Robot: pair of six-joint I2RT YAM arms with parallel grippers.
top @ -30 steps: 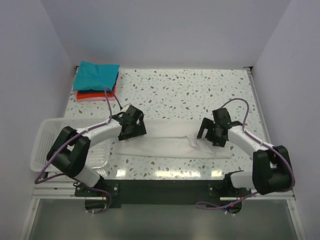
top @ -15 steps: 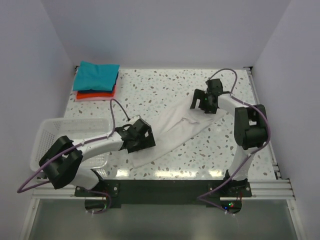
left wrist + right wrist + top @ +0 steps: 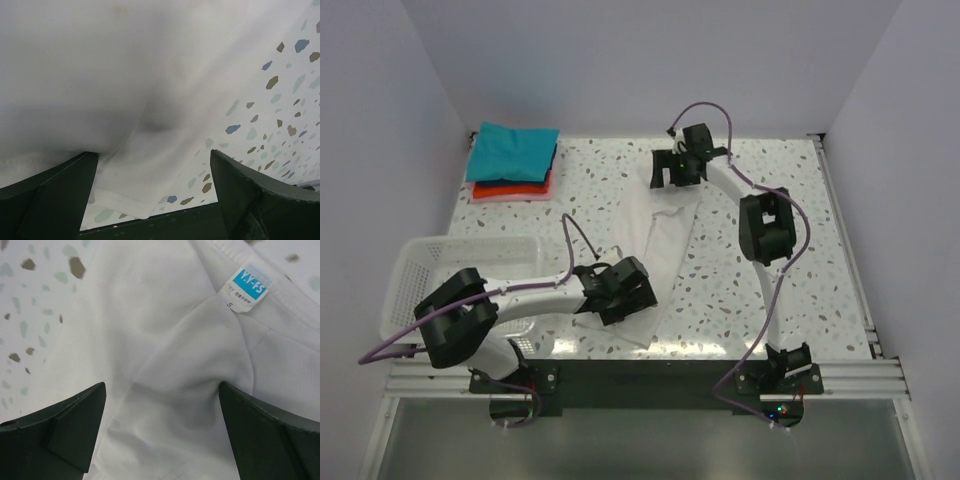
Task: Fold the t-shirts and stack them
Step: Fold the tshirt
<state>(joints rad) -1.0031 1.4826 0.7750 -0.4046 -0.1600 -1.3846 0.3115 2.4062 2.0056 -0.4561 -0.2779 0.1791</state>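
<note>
You are looking down on a white tabletop (image 3: 770, 200) flecked with grey, brown and bluish chips, like terrazzo. Plain, pale lavender walls close it in on three sides: a back wall (image 3: 650, 60), a left wall (image 3: 370, 150) and a right wall (image 3: 910, 150). The light is bright and even. You can see a glowing line where the tabletop's far edge meets the back wall, and soft glare patches (image 3: 660, 347) near its front edge. A metal rail (image 3: 847, 250) runs along the right side. A black beam with silvery rails at its ends crosses the front, with a dull grey surface (image 3: 640, 445) below it.
</note>
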